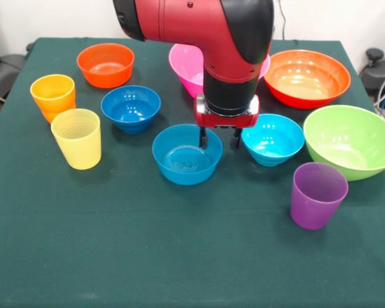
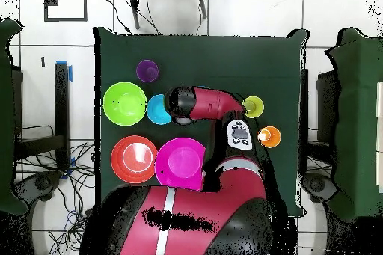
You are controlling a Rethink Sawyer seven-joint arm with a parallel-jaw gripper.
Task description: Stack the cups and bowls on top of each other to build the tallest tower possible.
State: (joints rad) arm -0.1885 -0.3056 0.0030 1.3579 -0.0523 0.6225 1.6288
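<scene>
My gripper point(image 1: 219, 138) hangs open, its fingers straddling the right rim of the mid-blue small bowl point(image 1: 187, 154). The cyan bowl point(image 1: 273, 138) sits just right of it and the dark blue bowl point(image 1: 131, 108) to the left. At the left stand the orange cup point(image 1: 53, 96) and the yellow cup point(image 1: 77, 138), with a small orange-red bowl point(image 1: 105, 64) behind them. The purple cup point(image 1: 317, 194) stands front right. Every piece stands alone on the cloth, and no tower shows. In the overhead view the arm point(image 2: 206, 104) hides the gripper.
Three large bowls sit toward the back and right: pink point(image 1: 183, 64), partly behind the arm, orange-red point(image 1: 307, 77) and lime green point(image 1: 351, 141). The green cloth point(image 1: 179, 256) covers the table. Chairs and cables surround the table in the overhead view.
</scene>
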